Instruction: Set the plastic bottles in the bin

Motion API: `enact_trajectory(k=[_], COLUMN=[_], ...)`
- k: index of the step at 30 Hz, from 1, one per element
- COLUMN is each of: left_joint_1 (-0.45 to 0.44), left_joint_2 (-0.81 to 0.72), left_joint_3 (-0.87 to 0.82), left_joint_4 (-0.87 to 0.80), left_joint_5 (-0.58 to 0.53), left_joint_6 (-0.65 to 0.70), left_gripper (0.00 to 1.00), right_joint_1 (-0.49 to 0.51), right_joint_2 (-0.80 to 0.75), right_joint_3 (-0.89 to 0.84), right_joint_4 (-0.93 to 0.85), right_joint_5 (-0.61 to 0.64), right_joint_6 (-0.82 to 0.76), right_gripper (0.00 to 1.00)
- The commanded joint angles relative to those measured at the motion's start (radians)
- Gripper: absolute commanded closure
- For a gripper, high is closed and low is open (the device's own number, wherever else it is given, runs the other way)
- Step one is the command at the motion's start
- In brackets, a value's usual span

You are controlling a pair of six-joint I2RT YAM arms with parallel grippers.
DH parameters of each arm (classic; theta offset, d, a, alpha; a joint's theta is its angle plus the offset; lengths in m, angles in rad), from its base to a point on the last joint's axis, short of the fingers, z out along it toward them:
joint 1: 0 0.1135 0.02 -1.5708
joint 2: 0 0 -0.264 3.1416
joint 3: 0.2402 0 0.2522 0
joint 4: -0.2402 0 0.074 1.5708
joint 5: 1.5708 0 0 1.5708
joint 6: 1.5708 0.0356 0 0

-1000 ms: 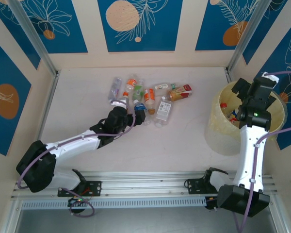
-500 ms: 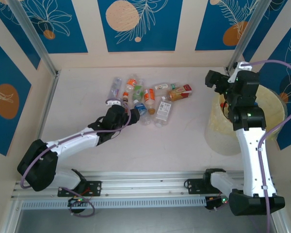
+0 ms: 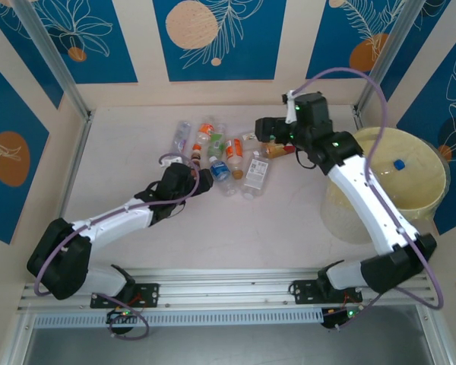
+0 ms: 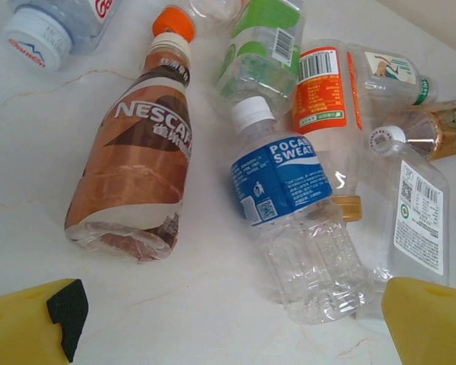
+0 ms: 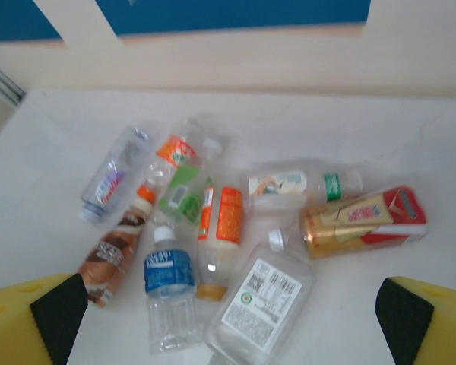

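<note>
1. Moved since a second ago: right pincer [image 3: 264,131], swung from above the bin [image 3: 342,205] across to the right end of the plastic bottles [image 3: 228,156]; left pincer [image 3: 204,179], drawn back slightly to the left.
2. Left pincer: jaws spread wide and empty, low over the table [image 3: 273,220] at the near left edge of the pile. Yellow fingers [image 4: 30,334] at the bottom corners of the wrist view.
3. Just ahead of the left pincer: brown Nescafe bottle [image 4: 133,179] with an orange cap, lying on its side. Just beside it to the right, a clear Pocari Sweat bottle [image 4: 289,205] with a blue label and white cap.
4. Right pincer: jaws also wide apart and empty, raised above the pile and looking down on it.
5. Farther into the pile, all lying flat: orange-labelled bottle [image 4: 327,106] touching the Pocari Sweat bottle, green-labelled bottle [image 4: 262,46] behind it, flat white-labelled bottle [image 4: 418,213] on the right.
6. At the right end: gold and red bottle [image 5: 361,220], with a clear green-capped bottle [image 5: 304,182] just behind it.
7. At the left end: clear bottle with a bluish label [image 5: 110,182].
8. Bin: pale yellow, round, on the right of the table, well apart from the pile. Blue cap [image 3: 398,163] visible inside.
9. Around the table: cream walls with blue leaf-patterned panels [image 3: 213,38].
</note>
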Motion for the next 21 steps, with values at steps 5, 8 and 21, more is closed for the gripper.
enact_trajectory(k=[5, 8, 21], left_joint_1=[0.021, 0.026, 0.039], left_joint_2=[-0.074, -0.104, -0.138], left_joint_3=[-0.052, -0.076, -0.120], left_joint_4=[-0.017, -0.022, 0.002], left_joint_5=[-0.002, -0.023, -0.036], left_joint_6=[-0.041, -0.050, -0.077], left_gripper=[0.00, 0.00, 0.00], right_joint_1=[0.025, 0.061, 0.077], right_joint_2=[0.186, 0.249, 0.465], right_joint_3=[-0.013, -0.043, -0.087], right_joint_4=[-0.044, -0.044, 0.020], right_joint_5=[0.093, 0.143, 0.134], right_joint_6=[0.330, 0.419, 0.533], right_gripper=[0.00, 0.00, 0.00])
